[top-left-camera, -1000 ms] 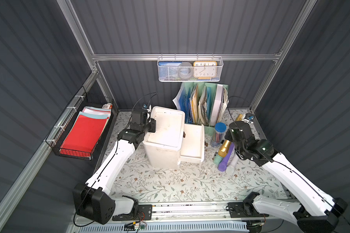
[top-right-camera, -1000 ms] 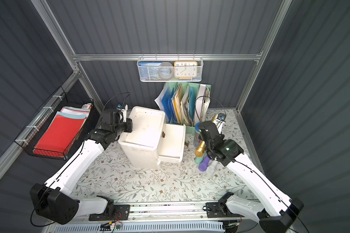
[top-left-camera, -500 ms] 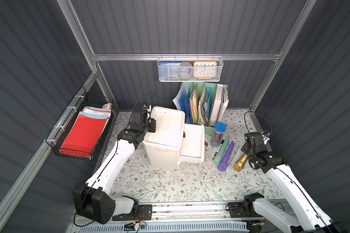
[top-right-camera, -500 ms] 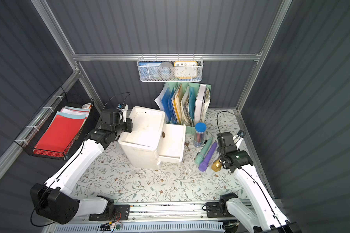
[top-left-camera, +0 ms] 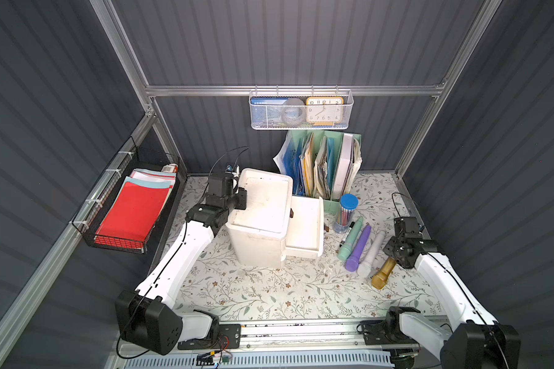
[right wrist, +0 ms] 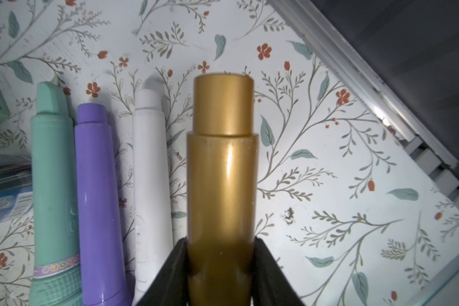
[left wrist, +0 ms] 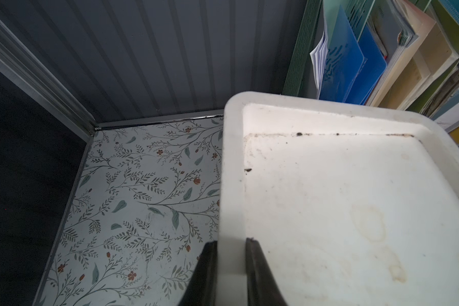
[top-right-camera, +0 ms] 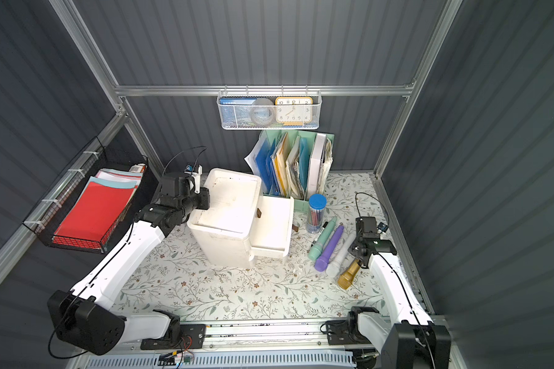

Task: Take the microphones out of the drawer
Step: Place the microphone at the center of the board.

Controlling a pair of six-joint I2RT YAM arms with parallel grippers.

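A: Listing item one: gold microphone point(top-left-camera: 383, 273). Location?
B: Out of the drawer point(top-left-camera: 304, 230), at the end of a row just beside the white microphone point(top-left-camera: 373, 252). Its head is low at the worktop point(top-left-camera: 269, 297); contact unclear.
A: Held by?
B: Right fingers point(right wrist: 170, 275), clamped on its handle, likely to lay it parallel with the row.
A: Item two: left fingers point(left wrist: 260, 273)?
B: Pinched on the rim of the drawer unit point(left wrist: 329, 198), probably bracing it against sliding while the drawer stands pulled out.
A: Task status?
B: Judged nearly complete; release outstanding.
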